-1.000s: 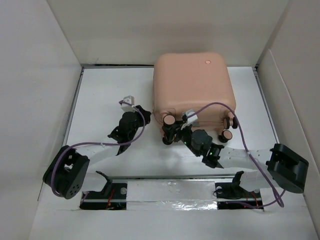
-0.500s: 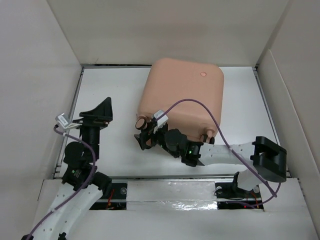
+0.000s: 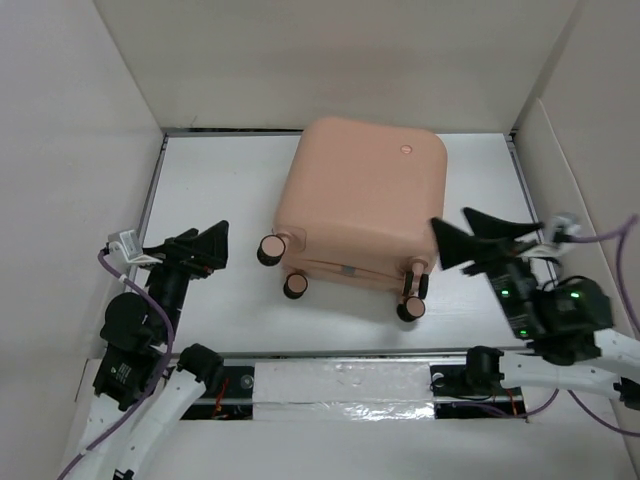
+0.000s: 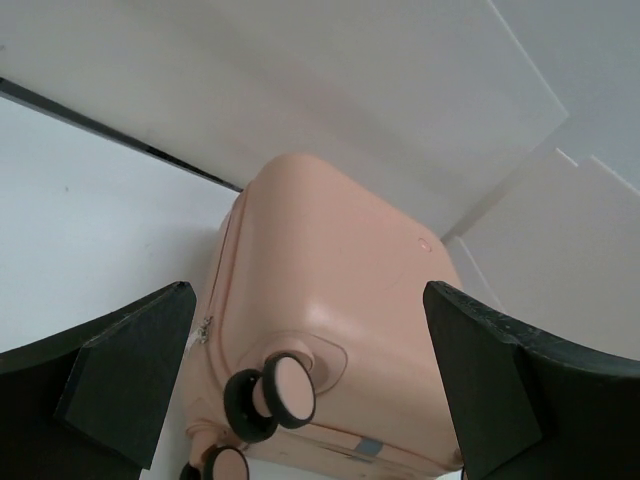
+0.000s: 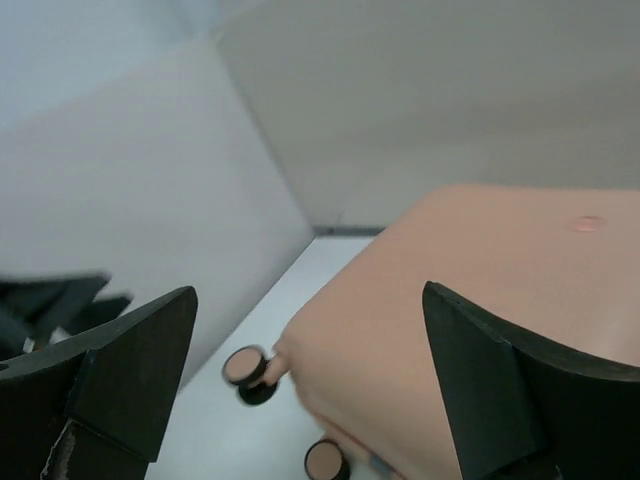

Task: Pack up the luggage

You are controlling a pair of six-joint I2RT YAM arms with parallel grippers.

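1. The suitcase (image 3: 365, 205) lay shut on its side on the white table (image 3: 220, 180), turned at a slant. Its wheels (image 3: 295, 286) pointed at the near edge and its little logo dot (image 3: 406, 149) faced up near the far corner.
2. The left gripper (image 3: 218, 247) was spread wide with nothing in it, sitting well off to the left of the case and aimed at it.
3. The right gripper (image 3: 448, 217) was also wide and empty. It sat just beside the case's right near corner, and I couldn't spot any contact.
4. My read was that this was the let-go-and-back-off bit, with the packing itself looking pretty much done since the shell was closed.
5. To do that well, I'd keep both sets of jaws wide and pull each arm straight out and away from the case. I'd also watch the right fingers around those near wheels, because a snag there would drag the case round.
6. Compared with a second earlier, both grippers had been crowded in at the wheel end with narrower jaws, and the case had sat square to the table and further right.
7. Half a second earlier the right gripper was still at the left near wheel. Since then it had swung out to the right, and the case had barely moved.
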